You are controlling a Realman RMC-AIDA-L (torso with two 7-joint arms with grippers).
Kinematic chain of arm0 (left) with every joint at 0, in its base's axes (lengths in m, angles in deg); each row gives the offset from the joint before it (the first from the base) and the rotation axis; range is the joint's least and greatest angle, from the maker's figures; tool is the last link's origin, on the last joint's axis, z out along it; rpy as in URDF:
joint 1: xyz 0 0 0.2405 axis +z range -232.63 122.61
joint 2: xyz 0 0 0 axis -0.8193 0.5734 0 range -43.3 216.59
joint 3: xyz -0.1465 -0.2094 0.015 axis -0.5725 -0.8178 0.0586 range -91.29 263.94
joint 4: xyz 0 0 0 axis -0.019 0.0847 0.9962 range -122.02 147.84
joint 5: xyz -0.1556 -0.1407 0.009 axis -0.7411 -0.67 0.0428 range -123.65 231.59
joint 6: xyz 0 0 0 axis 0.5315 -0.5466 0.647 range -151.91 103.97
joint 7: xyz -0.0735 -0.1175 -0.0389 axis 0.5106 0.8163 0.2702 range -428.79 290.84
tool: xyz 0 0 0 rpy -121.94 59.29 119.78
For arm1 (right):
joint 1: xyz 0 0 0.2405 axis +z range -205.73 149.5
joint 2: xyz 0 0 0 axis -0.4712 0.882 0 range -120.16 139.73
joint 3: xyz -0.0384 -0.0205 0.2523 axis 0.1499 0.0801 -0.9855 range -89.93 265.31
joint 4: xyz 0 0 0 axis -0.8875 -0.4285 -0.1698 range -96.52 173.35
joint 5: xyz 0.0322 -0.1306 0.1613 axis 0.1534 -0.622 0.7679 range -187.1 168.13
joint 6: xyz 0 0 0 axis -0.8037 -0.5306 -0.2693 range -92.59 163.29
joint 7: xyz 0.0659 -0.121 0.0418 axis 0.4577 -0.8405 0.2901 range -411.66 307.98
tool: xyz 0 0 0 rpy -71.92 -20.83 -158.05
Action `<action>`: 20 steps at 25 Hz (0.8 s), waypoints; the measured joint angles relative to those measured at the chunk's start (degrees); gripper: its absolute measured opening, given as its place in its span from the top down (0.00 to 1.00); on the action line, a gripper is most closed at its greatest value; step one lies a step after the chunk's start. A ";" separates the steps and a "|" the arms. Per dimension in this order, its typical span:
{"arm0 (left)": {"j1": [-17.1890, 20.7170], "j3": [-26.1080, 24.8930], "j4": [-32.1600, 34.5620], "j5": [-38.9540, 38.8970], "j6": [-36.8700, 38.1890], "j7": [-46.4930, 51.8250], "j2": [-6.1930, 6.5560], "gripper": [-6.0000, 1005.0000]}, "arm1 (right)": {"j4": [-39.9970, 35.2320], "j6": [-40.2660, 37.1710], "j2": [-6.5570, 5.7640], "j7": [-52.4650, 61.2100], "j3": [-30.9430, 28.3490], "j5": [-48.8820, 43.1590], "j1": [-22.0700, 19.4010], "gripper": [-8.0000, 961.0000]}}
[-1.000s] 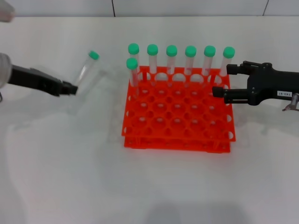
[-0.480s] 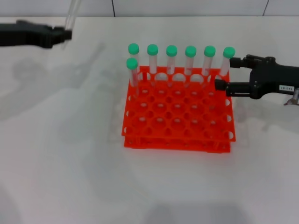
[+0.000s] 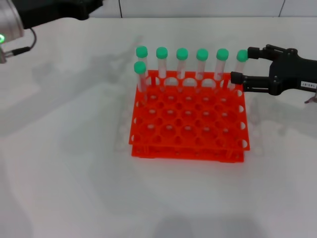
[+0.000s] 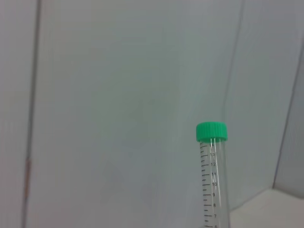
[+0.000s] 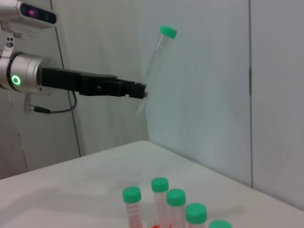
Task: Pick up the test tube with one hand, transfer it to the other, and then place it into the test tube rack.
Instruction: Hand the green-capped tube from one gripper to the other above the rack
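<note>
One test tube (image 5: 155,66) is held cap-up, slightly tilted, clamped near its base in the left gripper (image 5: 141,91) at the head view's upper left, higher than a second ago. Seven tubes stand in the rack (image 3: 188,119). Right gripper (image 3: 238,65) fingers are spread beside the rack's right rear corner, now slightly farther back.

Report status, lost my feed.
Left gripper shut on test tube, raised high. Right gripper open beside the test tube rack. Handover path clear.
</note>
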 joint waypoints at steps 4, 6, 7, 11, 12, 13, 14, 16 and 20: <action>-1.08 0.17 -2.39 -0.55 0.13 -5.14 -1.13 0.81 | -0.08 -0.52 -0.04 -1.87 -0.15 1.63 -0.59 0.12; -1.76 0.56 -4.50 -0.38 0.16 -8.37 -1.49 0.81 | -0.18 -0.99 -0.08 -2.74 -0.45 2.00 -0.98 0.12; -2.00 0.99 -5.54 -0.39 0.22 -9.76 -1.55 0.81 | -0.25 -1.18 -0.12 -2.94 -0.66 2.05 -1.11 0.12; -2.76 2.38 -7.87 -0.41 0.22 -12.67 -1.83 0.81 | -0.27 -1.87 -0.28 -3.21 -2.18 2.03 -1.34 0.12; -3.00 2.91 -8.25 -0.46 0.33 -13.01 -2.02 0.81 | -0.27 -2.16 -0.28 -3.42 -2.75 2.00 -1.42 0.12; -3.05 3.26 -8.37 -0.57 0.37 -13.17 -2.14 0.81 | -0.27 -2.59 -0.28 -3.76 -3.18 1.99 -1.53 0.12; -3.05 3.74 -8.49 -0.63 0.43 -13.33 -2.31 0.81 | -0.29 -3.08 -0.28 -4.18 -3.70 1.98 -1.70 0.12; -3.03 4.67 -8.52 -0.86 0.66 -13.67 -2.62 0.81 | -0.54 -4.44 -0.28 -4.89 -5.15 1.99 -2.14 0.12; -2.78 6.32 -8.58 -0.83 2.00 -14.25 -2.76 0.81 | -1.18 -6.09 -0.28 -4.97 -6.77 1.99 -2.34 0.13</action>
